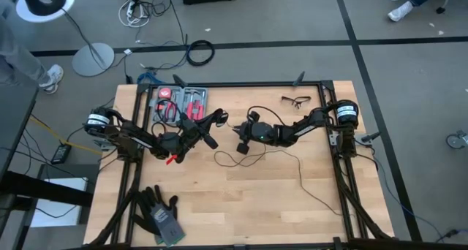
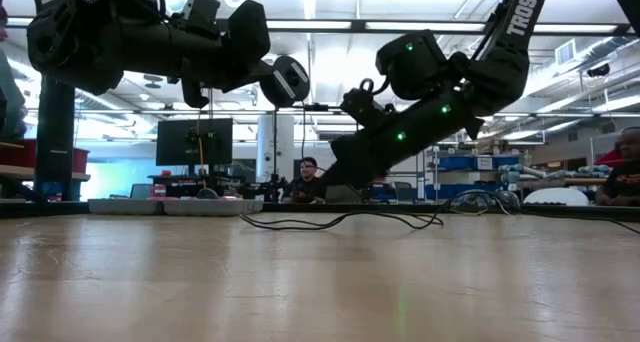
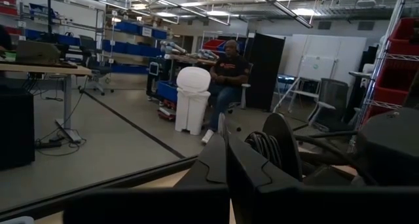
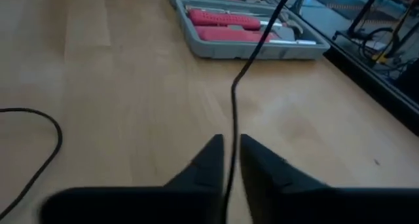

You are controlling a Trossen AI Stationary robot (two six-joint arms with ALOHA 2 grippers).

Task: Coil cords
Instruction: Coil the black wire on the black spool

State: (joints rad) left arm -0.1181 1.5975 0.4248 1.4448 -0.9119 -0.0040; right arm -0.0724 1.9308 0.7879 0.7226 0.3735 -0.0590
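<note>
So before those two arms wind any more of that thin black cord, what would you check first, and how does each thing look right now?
1. Left gripper holds the puck end: the fingers are shut beside the round puck; the grip itself, cannot tell.
2. Right gripper has the cord between its fingers: ok, the cord runs through a narrow gap.
3. Cord lifted between the two grippers: ok, it hangs above the table.
4. Loose cord free of snags: ok, it trails over bare wood.
5. Tool case clear of the cord: cannot tell, it lies close behind.
</note>
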